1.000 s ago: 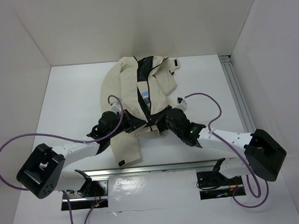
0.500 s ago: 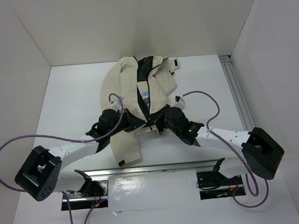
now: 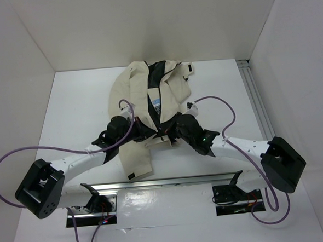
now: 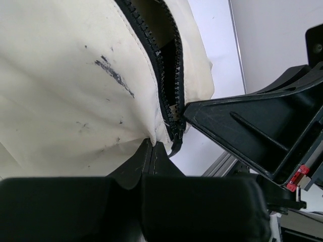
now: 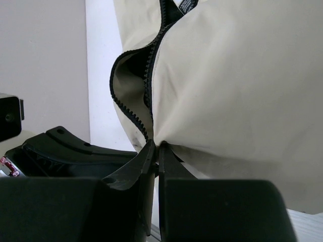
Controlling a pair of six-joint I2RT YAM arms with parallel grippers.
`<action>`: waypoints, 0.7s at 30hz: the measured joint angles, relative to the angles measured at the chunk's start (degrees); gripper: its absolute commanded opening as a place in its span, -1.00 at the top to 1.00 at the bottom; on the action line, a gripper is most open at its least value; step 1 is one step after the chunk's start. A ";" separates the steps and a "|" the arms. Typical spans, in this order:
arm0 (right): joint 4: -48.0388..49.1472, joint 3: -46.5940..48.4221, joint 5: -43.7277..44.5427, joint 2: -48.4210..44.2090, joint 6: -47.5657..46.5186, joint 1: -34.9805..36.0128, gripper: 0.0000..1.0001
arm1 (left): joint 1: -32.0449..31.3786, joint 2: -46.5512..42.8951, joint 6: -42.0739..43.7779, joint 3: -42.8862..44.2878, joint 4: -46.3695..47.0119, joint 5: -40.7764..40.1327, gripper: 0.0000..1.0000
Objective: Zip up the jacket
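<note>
**Q:** What do the left gripper's (image 4: 152, 147) fingers hold?

**A:** In the left wrist view they are pressed together on the near hem of the jacket (image 4: 65, 75), just left of the zipper's (image 4: 164, 98) bottom end. The cream fabric puckers at the pinch.

**Q:** And the right gripper (image 5: 155, 147)?

**A:** Its wrist view shows the fingers closed to a thin slit on the opposite front panel's hem, where the dark teeth run down to the tips.

**Q:** What do the wrist views show that the overhead view does not?

**A:** The two rows of teeth stand apart above the pinch points, with dark lining between them. Each wrist view also shows the other gripper's black body just beside its own.

**Q:** What does only the overhead view show?

**A:** The jacket lies flat at the middle of the white table (image 3: 78, 104), collar far and hem near. A white-blue label (image 3: 156, 104) shows inside the open front. The two grippers meet at the hem, and an aluminium rail (image 3: 256, 101) runs along the table's right side.
</note>
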 measured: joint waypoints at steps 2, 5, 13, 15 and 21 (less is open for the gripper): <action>-0.44 0.24 -0.02 0.02 -0.87 0.00 0.85 | 0.00 0.00 0.94 0.26 -0.37 0.35 1.00; -0.81 0.52 -0.11 0.02 -3.02 0.00 0.65 | 0.00 0.00 2.23 1.01 -1.44 1.07 1.00; -1.22 0.61 -3.19 -2.29 -10.93 -0.04 0.42 | 0.02 0.72 6.08 4.50 -5.86 3.91 1.00; -1.31 0.66 -4.15 -2.80 -12.48 -0.07 0.42 | 0.02 1.29 6.73 5.03 -6.08 4.52 1.00; -2.56 0.74 -5.62 -2.91 -15.41 -0.07 0.56 | 0.02 1.57 7.39 5.09 -6.88 5.49 1.00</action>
